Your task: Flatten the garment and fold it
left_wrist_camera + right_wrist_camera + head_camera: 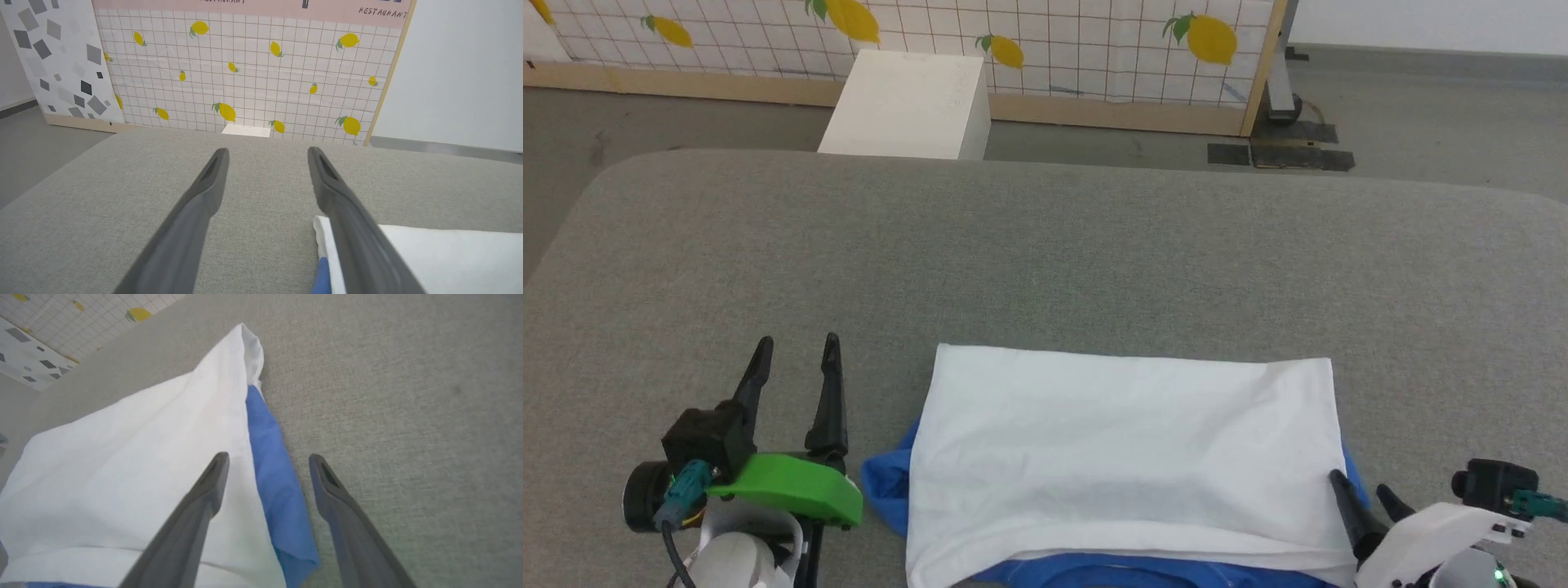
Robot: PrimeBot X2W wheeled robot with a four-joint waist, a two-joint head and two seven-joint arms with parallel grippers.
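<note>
Grey padded tabletop [1045, 245] first: the left gripper [797, 343] hovers wide apart and empty beside the garment [1127, 441], folded white-over-blue at the near edge. The right gripper [1357, 482], also parted, straddles its right hem; best pinch both layers squarely.

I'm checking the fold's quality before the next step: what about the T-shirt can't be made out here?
T-shirt near edge: head view, cut off by the bottom edge.
Lower layers: covered by the white top panel; only blue sleeve bits peek out.
Right gripper contact with cloth: right wrist view, open fingers straddle the sleeve edge; touching or not is unclear.
</note>
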